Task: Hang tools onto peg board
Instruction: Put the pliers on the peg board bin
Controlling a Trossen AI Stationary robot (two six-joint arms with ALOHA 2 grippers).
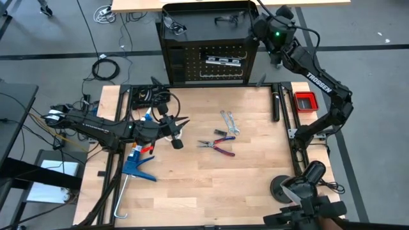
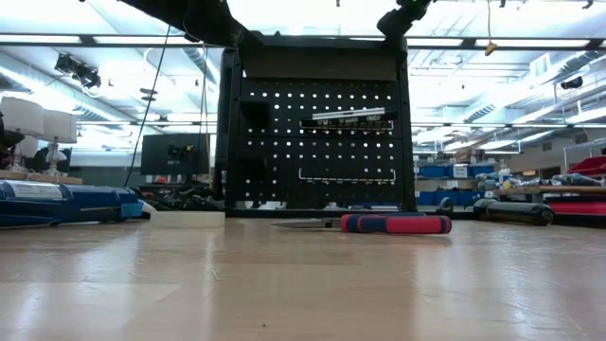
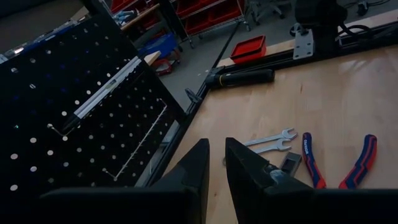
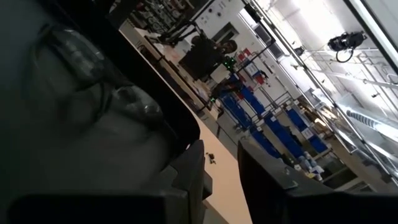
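The peg board [image 1: 192, 64] stands upright at the table's far edge. A slim black-and-silver bar [image 1: 222, 61] hangs across its pegs. Two black-framed safety glasses [image 1: 174, 27] [image 1: 227, 21] lie in its tray-like top. Two silver wrenches [image 1: 229, 121] and the red-and-blue pliers [image 1: 217, 145] lie flat on the table's middle. My right gripper [image 1: 255, 27] hovers at the tray's right end, open, nothing between its fingers [image 4: 221, 149]. My left gripper [image 1: 184, 122] hangs over the table left of the wrenches, with a narrow empty gap [image 3: 217, 146].
A big blue caulking gun [image 1: 137, 163] lies at the table's left near side. A black cylinder [image 1: 276, 102] and a red bin [image 1: 305, 101] sit at the right edge. Cables [image 1: 150, 96] pile up at the far left. Bare wood stretches along the near side.
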